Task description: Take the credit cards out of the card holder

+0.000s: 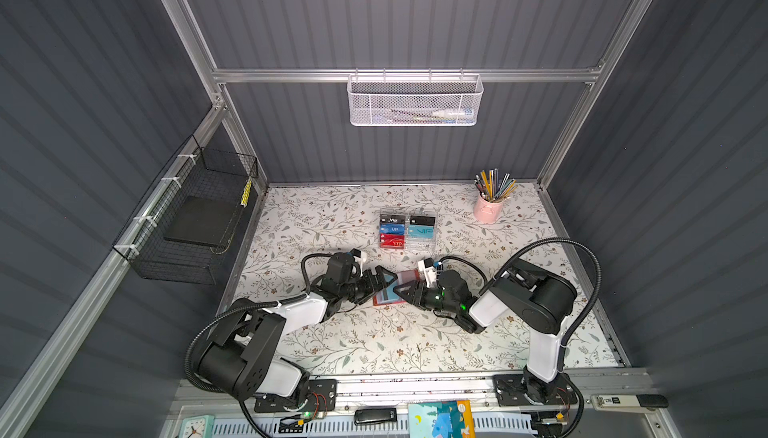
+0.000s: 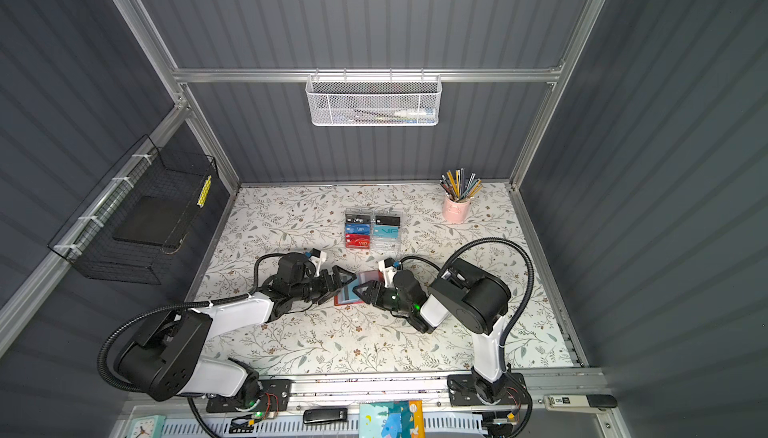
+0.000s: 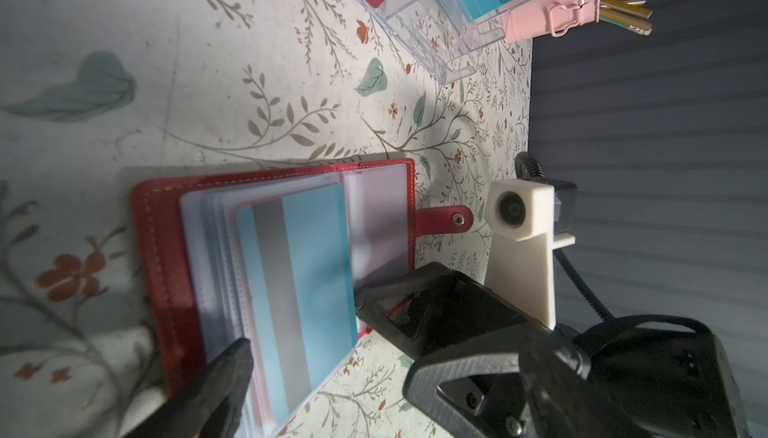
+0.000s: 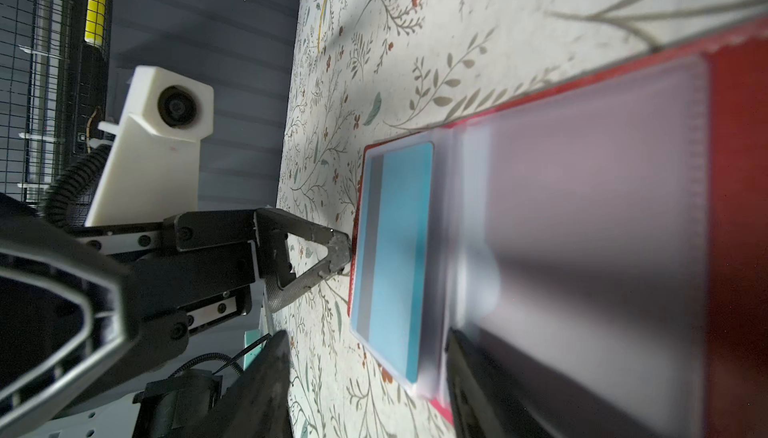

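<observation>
Light-blue credit card [image 3: 299, 290] sits in the top clear sleeve of the open red card holder [image 3: 162, 249], flat on the tabletop [image 1: 374, 344]. It's not out yet, but little looks left, and a teal card [image 1: 421, 231] already stands in the clear rack [image 1: 424, 245] beyond the holder. Left claw [image 1: 380, 284] is spread wide, one fingertip [image 4: 340, 249] touching the holder's edge. Right claw [image 1: 405, 288] hovers at the holder's strap side, jaws apart, gripping nothing.

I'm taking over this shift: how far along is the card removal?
Done: the card holder lies open. In hand: the left gripper and right gripper, both open, flank it, holding nothing. Left: a light-blue credit card is inside it, not yet pulled; whether others lie beneath is hidden.
</observation>
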Tool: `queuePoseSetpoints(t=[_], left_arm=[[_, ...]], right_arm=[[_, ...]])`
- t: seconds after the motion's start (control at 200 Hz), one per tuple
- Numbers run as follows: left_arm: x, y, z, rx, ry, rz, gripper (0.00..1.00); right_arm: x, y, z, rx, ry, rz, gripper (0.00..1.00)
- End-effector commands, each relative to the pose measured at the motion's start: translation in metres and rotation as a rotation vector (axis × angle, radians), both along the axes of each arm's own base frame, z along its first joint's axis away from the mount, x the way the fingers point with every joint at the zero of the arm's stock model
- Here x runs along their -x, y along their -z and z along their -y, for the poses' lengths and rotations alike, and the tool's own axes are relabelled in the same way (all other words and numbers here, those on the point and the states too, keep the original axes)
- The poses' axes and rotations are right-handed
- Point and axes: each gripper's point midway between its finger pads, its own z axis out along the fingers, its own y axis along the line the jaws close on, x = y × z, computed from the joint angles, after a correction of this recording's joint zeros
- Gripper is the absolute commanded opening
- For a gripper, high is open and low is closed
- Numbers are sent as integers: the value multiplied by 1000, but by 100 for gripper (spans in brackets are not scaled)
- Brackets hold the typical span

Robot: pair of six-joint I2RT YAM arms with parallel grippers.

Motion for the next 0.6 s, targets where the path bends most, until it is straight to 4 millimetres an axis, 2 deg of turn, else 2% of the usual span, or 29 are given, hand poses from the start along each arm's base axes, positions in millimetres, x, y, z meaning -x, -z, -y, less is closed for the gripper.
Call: queuePoseSetpoints(t=[0.0,0.595], left_arm=[[1,5,1,11,-7,-6,100],[2,25,2,49,-29,-55,100]], right_arm=[[6,4,-2,-13,-18,-4,60],[9,-8,-1,-72,-25,44,61]])
